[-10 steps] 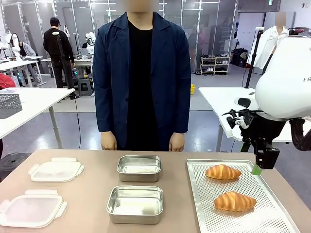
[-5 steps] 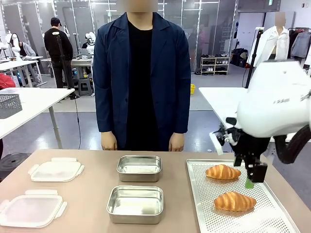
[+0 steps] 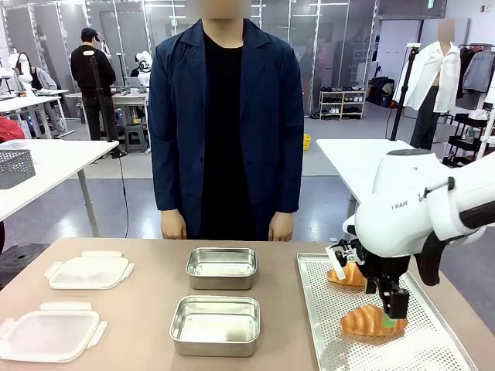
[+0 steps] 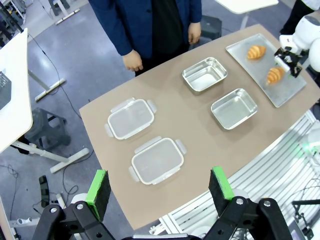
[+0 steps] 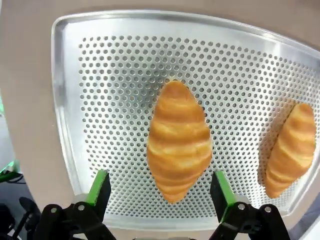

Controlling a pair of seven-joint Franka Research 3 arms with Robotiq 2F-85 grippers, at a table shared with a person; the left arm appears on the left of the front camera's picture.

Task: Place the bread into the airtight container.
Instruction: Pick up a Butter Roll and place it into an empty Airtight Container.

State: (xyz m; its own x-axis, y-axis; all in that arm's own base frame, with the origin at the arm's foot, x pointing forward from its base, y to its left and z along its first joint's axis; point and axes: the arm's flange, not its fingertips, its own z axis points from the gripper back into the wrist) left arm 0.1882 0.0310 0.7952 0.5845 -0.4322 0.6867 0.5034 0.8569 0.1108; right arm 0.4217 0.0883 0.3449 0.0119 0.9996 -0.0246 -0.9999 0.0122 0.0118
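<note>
Since a second ago the right hand (image 3: 393,309) has been brought down and inward from beyond the tray's far right edge, and it is now poised over the nearer croissant (image 3: 371,321) on the perforated tray (image 3: 325,332). Its fingers are spread wide and nothing is gripped. One green pad is set to either side of the pastry, a stance judged to prepare a grasp across its narrow width rather than along its tapering ends.

That straddle is made plain in the right wrist view, where the croissant is seen lying between the pads. In the front view the arm covers only a little of it, along with part of the second croissant (image 3: 348,274) behind.

The left hand (image 4: 159,187) is held high above the surface (image 4: 200,130), wide and empty, apparently kept clear of the work. From that height the whole layout is seen at once: two steel containers (image 4: 234,108) stand open at mid-surface, with two clear lids (image 4: 156,160) laid apart beside them. The bread is not yet placed in either container. The person's hands (image 3: 172,225) are kept at the far edge.
</note>
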